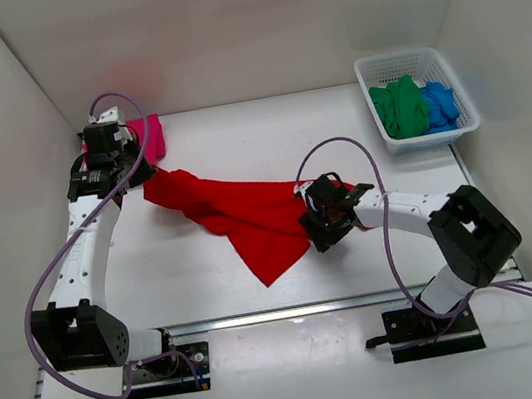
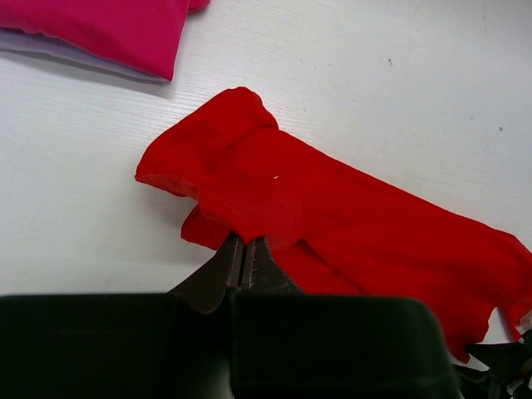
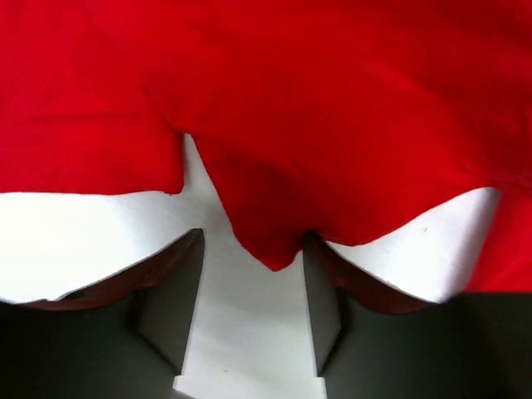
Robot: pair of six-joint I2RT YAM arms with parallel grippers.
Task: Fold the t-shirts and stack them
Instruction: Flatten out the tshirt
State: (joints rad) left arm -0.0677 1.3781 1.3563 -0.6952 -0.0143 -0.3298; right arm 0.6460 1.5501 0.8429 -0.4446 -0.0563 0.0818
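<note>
A bright red t-shirt [image 1: 238,214] [image 2: 332,216] [image 3: 316,100] lies stretched and rumpled across the table's middle. My left gripper [image 1: 145,181] [image 2: 243,248] is shut, pinching the shirt's left end. At the other end my right gripper [image 1: 322,219] [image 3: 253,237] is open and low over the table. A pointed corner of the red cloth reaches in between its fingertips, close to the right one. A folded magenta-pink t-shirt [image 1: 152,137] [image 2: 100,29] rests at the back left, beyond the left gripper. Green [image 1: 398,106] and blue [image 1: 439,103] t-shirts sit bunched in the basket.
The white mesh basket [image 1: 405,57] stands at the back right corner. White walls close in the table on the left, back and right. Purple cables loop from both arms above the table.
</note>
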